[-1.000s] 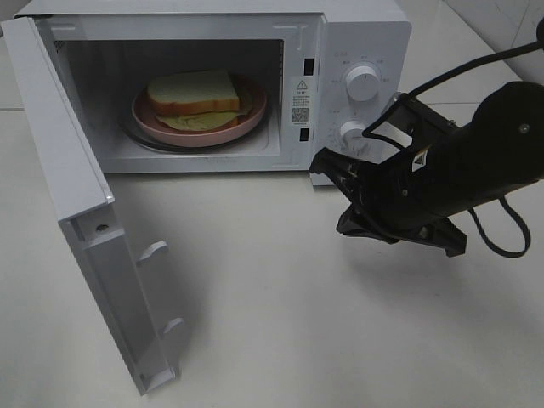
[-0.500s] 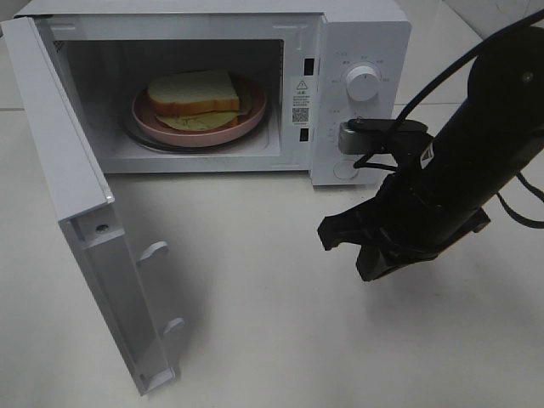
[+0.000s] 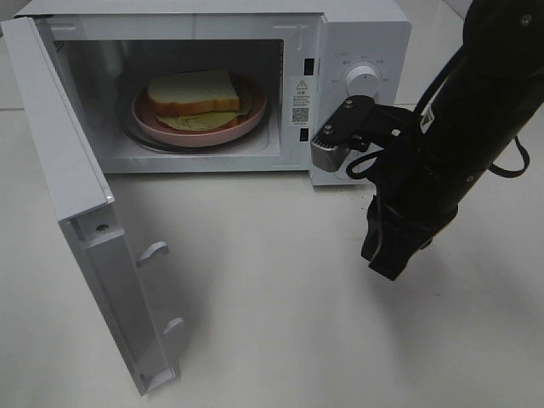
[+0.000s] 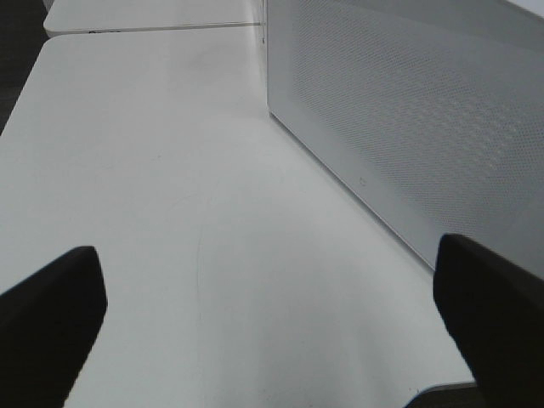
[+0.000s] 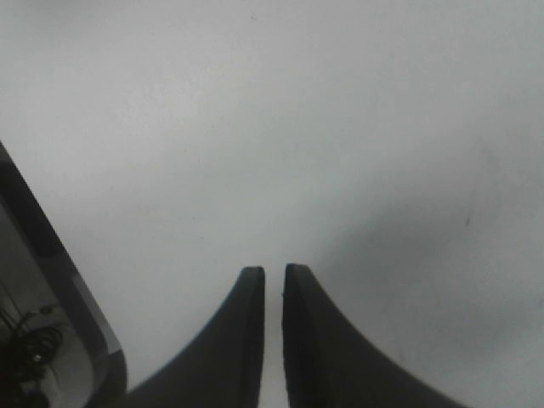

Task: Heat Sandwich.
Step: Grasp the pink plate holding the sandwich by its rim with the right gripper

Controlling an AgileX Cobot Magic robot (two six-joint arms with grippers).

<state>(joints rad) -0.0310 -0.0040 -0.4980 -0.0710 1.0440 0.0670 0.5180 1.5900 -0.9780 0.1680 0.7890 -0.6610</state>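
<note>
**Changes since 1 second ago**
- My right arm [image 3: 459,127] lay low across the tabletop [image 3: 272,331], its tip aimed left. It now stands steep, with my right jaws pointing down at the tabletop in front of the microwave [image 3: 365,34] control panel.
- The wrist camera [image 3: 336,144] now covers the lower dial. The upper dial [image 3: 366,79] still shows.
- The sandwich [image 3: 194,92], plate [image 3: 212,132] and door [image 3: 68,187] have not moved.

**Jaws**
- Right jaws: nearly closed, gripping nothing. The 2 fingertips [image 5: 249,293] stand a thin slit apart over bare tabletop.
- Left jaws: wide open and empty. 1 dark finger [image 4: 51,314] sits at each side of the wrist view, low over the tabletop, beside a dotted white panel [image 4: 408,127].

**Task item**
- The sandwich lies on the pink plate inside the microwave cavity.

**Edges and room**
- The door is swung fully out on the left, with its free edge toward the front of the tabletop.
- The cavity mouth is unobstructed.
- A broad stretch of bare tabletop lies between the door and my right jaws.
- The tabletop's near edge shows in the left wrist view.
</note>
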